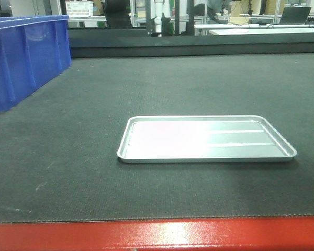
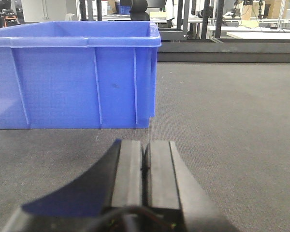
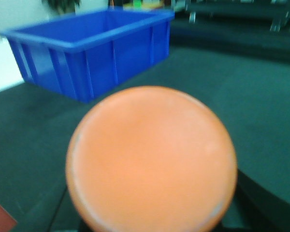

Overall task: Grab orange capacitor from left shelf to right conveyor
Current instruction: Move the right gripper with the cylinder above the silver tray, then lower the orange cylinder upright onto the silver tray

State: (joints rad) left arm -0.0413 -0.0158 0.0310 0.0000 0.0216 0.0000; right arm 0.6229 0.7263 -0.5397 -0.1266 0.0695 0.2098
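Right wrist-mounted view first: my right gripper (image 3: pixel 152 220) is clamped on the orange capacitor (image 3: pixel 151 159). Its flat round top fills the lens, blurred and very close, with my dark fingers (image 3: pixel 268 203) showing on either side below it. I can't read any print on it from this angle. It hangs over the right conveyor (image 3: pixel 241 96), dark belt all around, and a blue bin (image 3: pixel 94 53) stands beyond it to the upper left.

Over to the left wrist: my left gripper (image 2: pixel 145 164) is closed on nothing, pads pressed flat together, low above the belt. A blue bin rises right ahead of it.

Front camera: the belt stretches wide, with its glossy red edge (image 1: pixel 157 235) nearest the lens. A shallow silver tray (image 1: pixel 131 137) lies flat mid-belt, and a blue bin sits at far left.
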